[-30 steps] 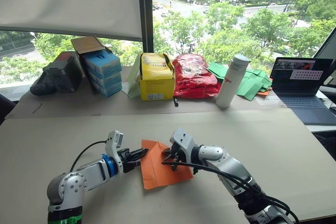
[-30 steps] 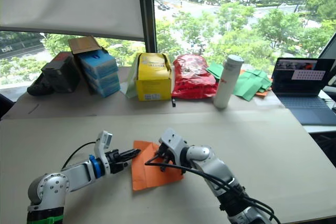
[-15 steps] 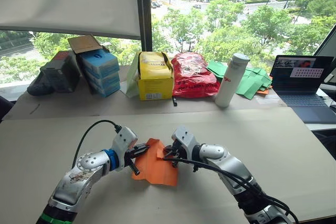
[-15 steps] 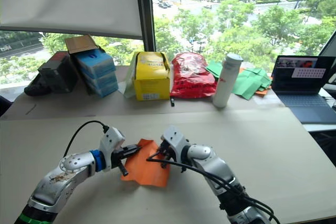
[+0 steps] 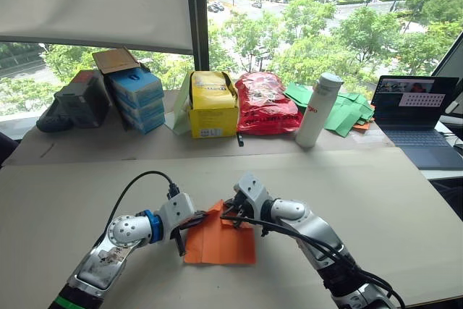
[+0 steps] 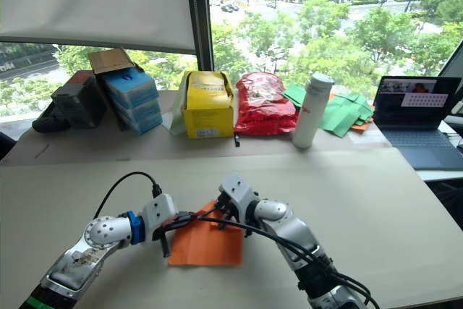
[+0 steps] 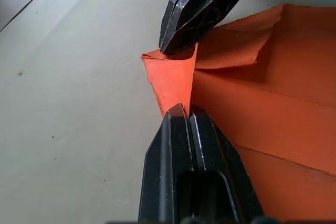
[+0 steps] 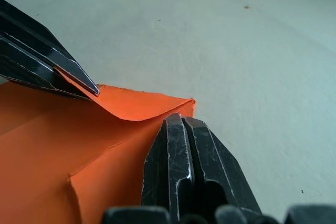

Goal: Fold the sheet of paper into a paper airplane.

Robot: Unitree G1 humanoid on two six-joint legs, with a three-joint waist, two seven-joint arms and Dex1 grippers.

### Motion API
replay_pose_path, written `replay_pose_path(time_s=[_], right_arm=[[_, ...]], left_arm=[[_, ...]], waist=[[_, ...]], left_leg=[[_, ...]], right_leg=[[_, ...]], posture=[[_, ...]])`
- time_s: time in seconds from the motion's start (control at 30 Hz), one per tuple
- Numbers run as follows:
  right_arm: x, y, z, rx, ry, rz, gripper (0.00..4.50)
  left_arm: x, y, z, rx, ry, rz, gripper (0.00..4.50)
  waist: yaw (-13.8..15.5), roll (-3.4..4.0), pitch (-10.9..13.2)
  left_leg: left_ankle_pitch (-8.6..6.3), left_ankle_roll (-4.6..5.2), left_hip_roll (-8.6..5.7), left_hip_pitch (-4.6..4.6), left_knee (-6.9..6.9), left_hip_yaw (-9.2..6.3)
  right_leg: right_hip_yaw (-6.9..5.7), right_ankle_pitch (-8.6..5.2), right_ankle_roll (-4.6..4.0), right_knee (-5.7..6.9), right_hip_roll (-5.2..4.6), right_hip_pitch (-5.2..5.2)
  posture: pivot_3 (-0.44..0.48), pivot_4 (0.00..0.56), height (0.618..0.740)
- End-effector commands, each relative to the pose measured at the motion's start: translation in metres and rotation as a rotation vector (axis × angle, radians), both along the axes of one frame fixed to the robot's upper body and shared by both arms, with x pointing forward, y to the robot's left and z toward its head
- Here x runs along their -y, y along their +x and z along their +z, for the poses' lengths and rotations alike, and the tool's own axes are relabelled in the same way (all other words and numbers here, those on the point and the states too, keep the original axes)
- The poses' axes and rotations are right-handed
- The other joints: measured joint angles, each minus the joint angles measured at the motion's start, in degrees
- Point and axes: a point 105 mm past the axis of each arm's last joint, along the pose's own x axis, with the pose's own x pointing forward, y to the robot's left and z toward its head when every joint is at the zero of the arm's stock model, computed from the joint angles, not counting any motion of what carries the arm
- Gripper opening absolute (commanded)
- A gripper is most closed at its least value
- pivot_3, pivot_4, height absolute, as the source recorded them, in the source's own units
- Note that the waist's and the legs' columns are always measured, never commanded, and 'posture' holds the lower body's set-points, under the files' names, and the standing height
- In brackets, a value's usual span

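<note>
The sheet of paper [image 5: 221,240], thin, matte and bright orange, is being held on the pale worktop [image 5: 376,193] between the two pincers. It is being seen as a partly folded shape with straight crease lines and overlapping layers, most of it lying flat while its far corner is being lifted and curled. That corner is being pinched from both sides: the left pincer [image 7: 184,109], black fingers pressed together, is clamped on the sheet's edge, and the right pincer [image 8: 181,120], fingers likewise together, is clamped on the same raised corner just beside it, the two tips nearly touching. Smooth bare worktop is lying open around both pincers. Well beyond them a yellow box [image 5: 214,104], a red crinkly bag [image 5: 264,104] and a white bottle [image 5: 319,111] are standing in a row.
</note>
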Motion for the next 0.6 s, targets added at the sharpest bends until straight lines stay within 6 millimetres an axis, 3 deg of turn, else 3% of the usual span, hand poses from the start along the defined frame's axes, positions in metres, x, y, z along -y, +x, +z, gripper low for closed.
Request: replay_pose_path(time_s=[0.03, 0.27, 0.43, 0.6], right_arm=[[-0.004, -0.002, 0.003, 0.013, 0.006, 0.01, 0.0], [-0.004, 0.002, 0.011, 0.056, 0.032, -0.022, 0.0], [-0.018, -0.009, 0.028, 0.19, 0.078, 0.068, 0.0], [-0.023, -0.015, 0.007, 0.176, -0.001, 0.099, 0.0]], left_arm=[[0.001, -0.004, 0.005, 0.063, 0.083, -0.082, 0.02], [0.006, -0.009, -0.005, 0.077, 0.142, -0.128, 0.02], [0.004, -0.007, -0.006, 0.085, 0.164, -0.121, 0.02], [0.005, -0.007, -0.007, 0.089, 0.167, -0.125, 0.02]], waist=[[0.0, 0.0, 0.0], [0.0, 0.01, 0.0], [0.0, 0.01, 0.0], [0.1, 0.01, 0.0]], left_leg=[[0.01, -0.01, 0.0, 0.01, 0.0, 0.01], [0.01, -0.01, 0.0, 0.03, 0.02, 0.1], [0.01, -0.01, 0.0, 0.03, 0.02, 0.1], [0.01, 0.0, 0.02, 0.15, 0.04, 0.09]], right_leg=[[-0.04, 0.0, 0.0, 0.0, 0.02, 0.0], [-0.13, -0.01, 0.03, 0.04, 0.27, 0.01], [-0.09, -0.02, 0.05, 0.04, 0.43, 0.02], [-0.06, -0.03, 0.06, 0.05, 0.53, 0.15]], posture=[[0.0, 0.15, 0.74], [0.0, 0.15, 0.74], [0.0, 0.15, 0.74], [0.0, 0.15, 0.74]])
